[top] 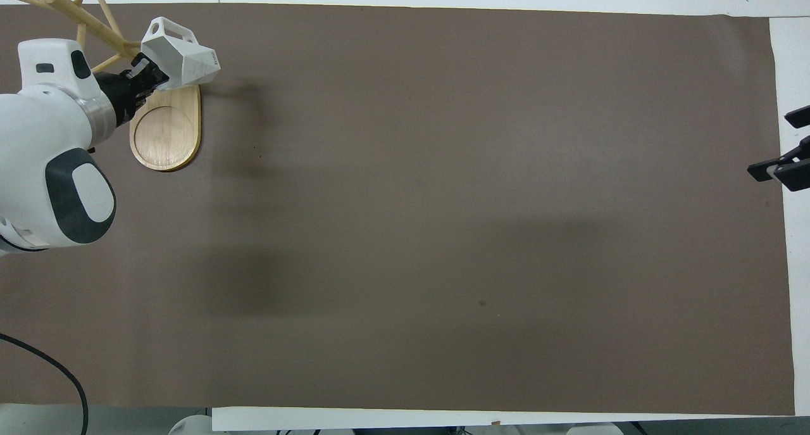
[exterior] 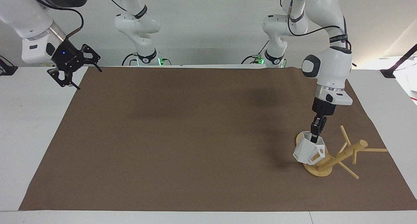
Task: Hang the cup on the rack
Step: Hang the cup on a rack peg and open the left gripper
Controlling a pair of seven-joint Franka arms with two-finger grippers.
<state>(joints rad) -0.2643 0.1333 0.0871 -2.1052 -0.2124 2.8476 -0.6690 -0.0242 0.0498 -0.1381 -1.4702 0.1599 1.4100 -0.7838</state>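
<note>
The left gripper [exterior: 315, 136] is clamped on the rim of the small white faceted cup [exterior: 308, 152], which hangs just below it over the oval base of the light bamboo mug rack [exterior: 338, 156]. The rack's post leans away from the gripper, its thin pegs fanned out past the cup's handle. The cup looks rigid, light, smooth and probably chippable; the thin wall is a slippery hold, so the handle hole should meet a peg gently. The right gripper [exterior: 72, 69] is moving away with its jaws spread over the brown worktop's [exterior: 195, 136] edge.

A brown mat [exterior: 195, 136] covers the white table [exterior: 26, 119], bearing the rack [exterior: 317, 170].
</note>
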